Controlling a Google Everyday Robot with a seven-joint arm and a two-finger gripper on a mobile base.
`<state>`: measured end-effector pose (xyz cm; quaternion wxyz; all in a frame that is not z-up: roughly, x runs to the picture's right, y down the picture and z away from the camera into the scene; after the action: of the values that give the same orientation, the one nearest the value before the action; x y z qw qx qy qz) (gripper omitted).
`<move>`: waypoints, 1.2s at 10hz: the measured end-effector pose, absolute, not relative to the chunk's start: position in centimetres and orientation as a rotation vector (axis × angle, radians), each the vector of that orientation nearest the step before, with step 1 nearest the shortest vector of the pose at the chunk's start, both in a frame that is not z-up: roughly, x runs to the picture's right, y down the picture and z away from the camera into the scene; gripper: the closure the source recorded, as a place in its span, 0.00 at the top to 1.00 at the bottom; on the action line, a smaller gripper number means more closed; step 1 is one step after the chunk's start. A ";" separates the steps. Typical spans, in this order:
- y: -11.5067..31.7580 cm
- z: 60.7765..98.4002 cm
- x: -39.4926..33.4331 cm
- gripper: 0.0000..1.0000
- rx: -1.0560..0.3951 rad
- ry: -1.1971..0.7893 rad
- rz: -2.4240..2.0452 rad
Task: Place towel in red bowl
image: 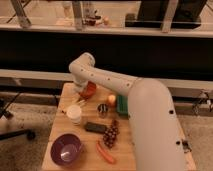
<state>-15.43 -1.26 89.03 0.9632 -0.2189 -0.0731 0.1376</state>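
A wooden worktop (62, 125) stands on a speckled grey floor (25, 150). Behind its far edge runs a pale ledge (30, 75) under a dark wall panel (150, 52), with bright windows (45, 12) above.

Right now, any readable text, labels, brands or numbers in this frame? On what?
None readable.
White cup: no print visible.
Dark flat packet: any label too blurred to read.
Green box: no legible text.
Tool sits at the red bowl, on the far part of the table; no markings visible on it.
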 end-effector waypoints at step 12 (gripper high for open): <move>-1.6 92.5 -12.5 0.16 -0.421 -0.090 0.313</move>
<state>-12.53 -1.63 92.46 0.9648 -0.2082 -0.0445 0.1545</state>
